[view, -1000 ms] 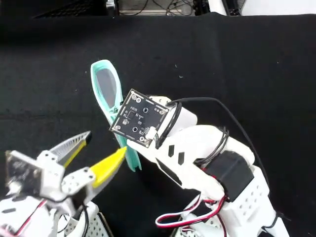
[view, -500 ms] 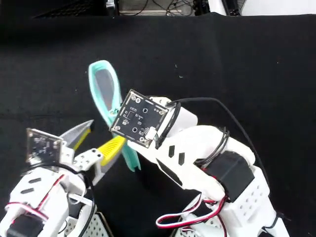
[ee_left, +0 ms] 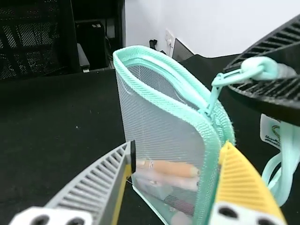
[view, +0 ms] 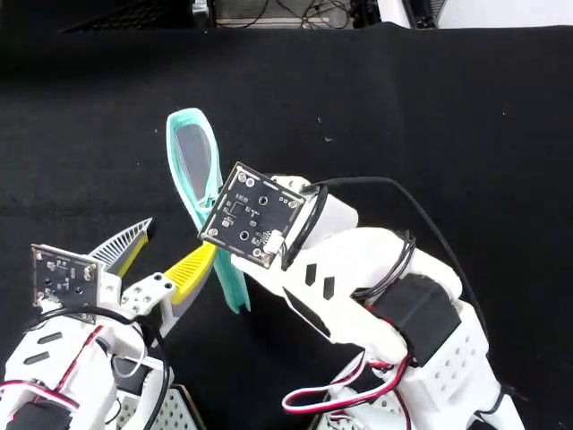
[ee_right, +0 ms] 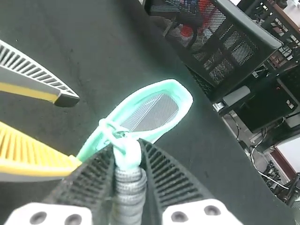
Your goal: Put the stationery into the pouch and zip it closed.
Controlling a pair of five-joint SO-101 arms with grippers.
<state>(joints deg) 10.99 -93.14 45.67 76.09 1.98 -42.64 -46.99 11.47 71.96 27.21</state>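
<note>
Soft, light mesh pouch [view: 192,166] hangs in the air, stationery [ee_left: 168,171] inside. Right gripper [ee_right: 127,159] pinches its zipper pull [ee_right: 123,140]. Left gripper [view: 179,238] gapes astride the pouch; the stiffer seam looks the best hold.

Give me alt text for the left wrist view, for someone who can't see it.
A mint-green mesh pouch hangs above the black table, stationery visible inside. The open grey and yellow fingers of the left end effector frame it, and the right end effector pinches its zipper pull.

No legible text — white tag [ee_left: 271,130] on pouch [ee_left: 159,131] seemingly printed, unreadable.
</note>
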